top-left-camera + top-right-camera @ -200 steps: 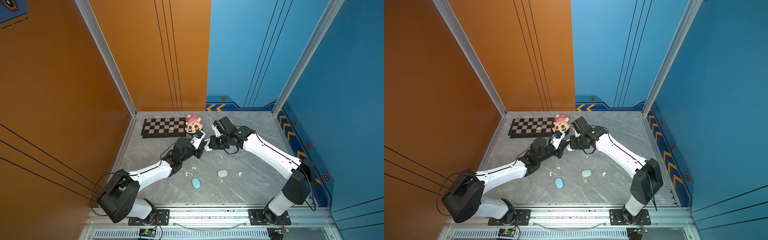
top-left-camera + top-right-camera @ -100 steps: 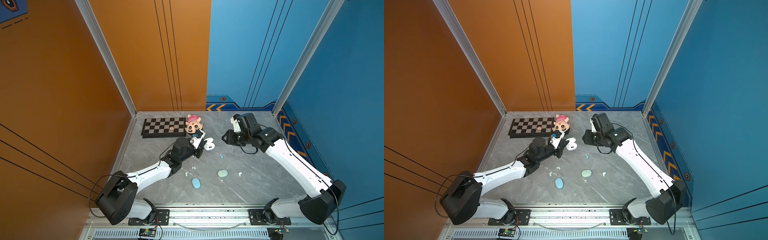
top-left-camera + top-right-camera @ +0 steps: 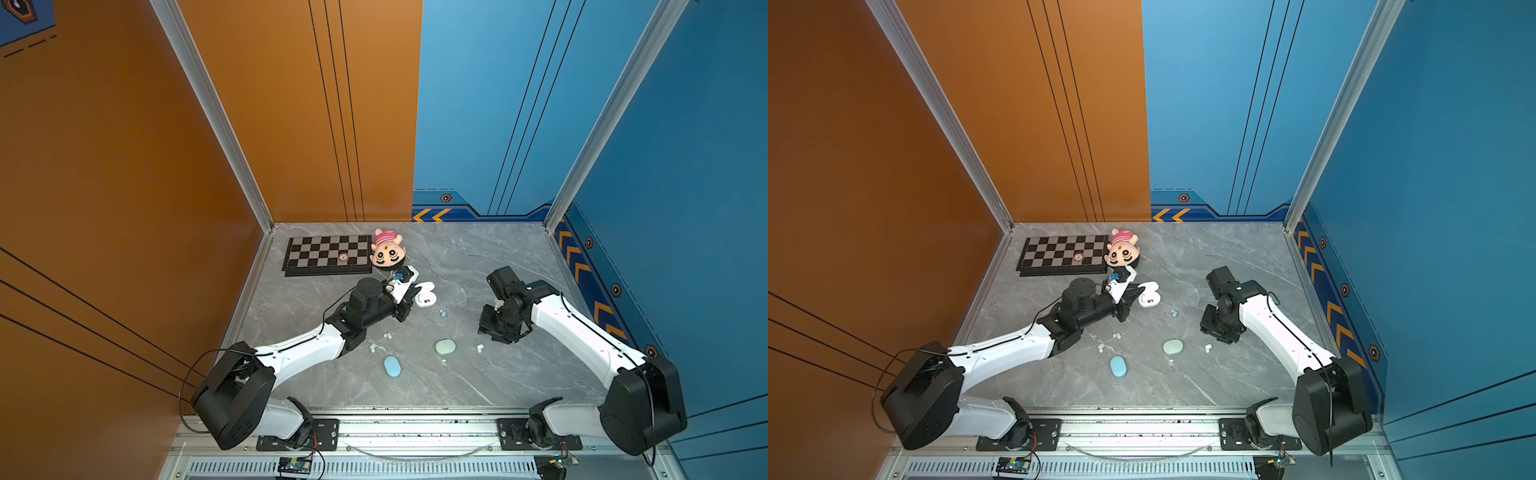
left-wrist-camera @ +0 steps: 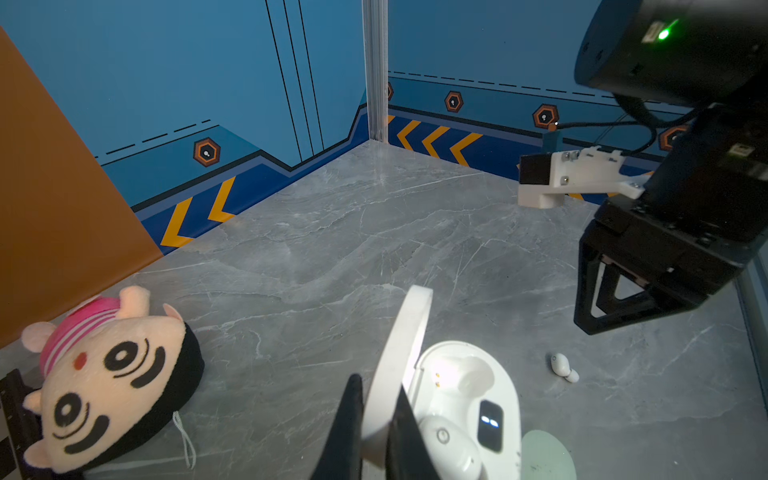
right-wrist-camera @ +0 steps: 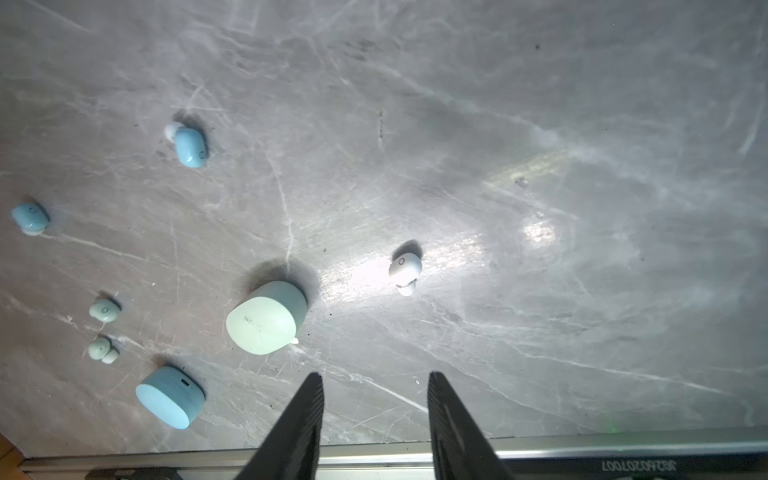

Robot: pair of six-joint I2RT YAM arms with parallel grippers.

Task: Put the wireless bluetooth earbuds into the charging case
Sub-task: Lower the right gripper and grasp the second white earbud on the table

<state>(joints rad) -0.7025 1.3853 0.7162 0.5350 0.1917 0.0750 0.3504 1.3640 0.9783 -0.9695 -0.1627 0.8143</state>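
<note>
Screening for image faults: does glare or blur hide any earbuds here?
Right wrist view: a glare patch on the grey marble tabletop lies beside the small white earbud, which reads clearly. Left wrist view: the open white plastic charging case looks overexposed inside. In both top views: even light, sharp.

Your grey marble bench [image 3: 478, 266] carries everything but the open white case, so take the mint case [image 3: 445, 346] as your marker. Just right of it lies a white earbud [image 3: 480, 348]. Left and in front of it lies the blue case [image 3: 392, 367]. Farther left, two pale green earbuds [image 3: 387, 334] lie near each other. Behind it you see one light blue earbud [image 3: 443, 313], then the open white case [image 3: 426, 297]. Well behind and left of it, the chessboard [image 3: 328, 253] lies just beside the plush head [image 3: 386, 253].
</note>
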